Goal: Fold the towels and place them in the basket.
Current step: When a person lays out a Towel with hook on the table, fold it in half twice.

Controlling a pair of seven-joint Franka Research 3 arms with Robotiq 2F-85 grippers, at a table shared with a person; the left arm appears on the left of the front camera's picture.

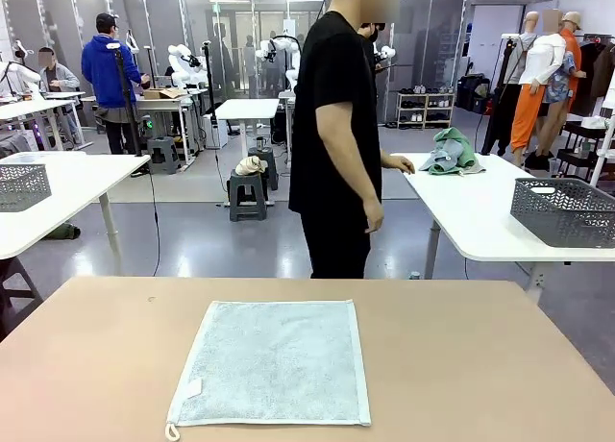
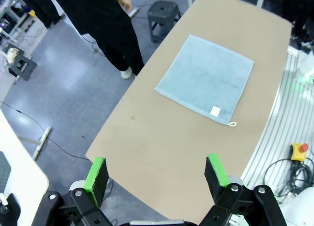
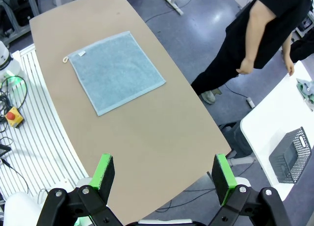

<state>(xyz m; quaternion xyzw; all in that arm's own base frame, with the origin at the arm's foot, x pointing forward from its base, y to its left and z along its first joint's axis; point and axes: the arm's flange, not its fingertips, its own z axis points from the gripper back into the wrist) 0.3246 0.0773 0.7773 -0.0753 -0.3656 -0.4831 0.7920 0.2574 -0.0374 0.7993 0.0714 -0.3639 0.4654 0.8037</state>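
Note:
A pale blue-grey towel [image 1: 274, 360] lies flat and unfolded on the tan table [image 1: 461, 365], its white label and corner loop at the near left corner. A crumpled mint green towel [image 1: 452, 154] sits on the white table to the right, by the person's hand [image 1: 399, 163]. The dark grey mesh basket [image 1: 567, 209] stands on that same white table. My left gripper [image 2: 156, 172] hangs open high above the table's left end, far from the towel [image 2: 206, 78]. Above the right end, my right gripper [image 3: 163, 171] is also open, with the towel [image 3: 115, 71] and basket [image 3: 292, 155] in its view.
A person in black [image 1: 336, 135] stands at the far edge of the tan table, turned toward the white table [image 1: 471, 221]. A paler grey mesh basket [image 1: 21, 184] sits on another white table at the left. A red stop button [image 3: 13, 118] lies beside the table.

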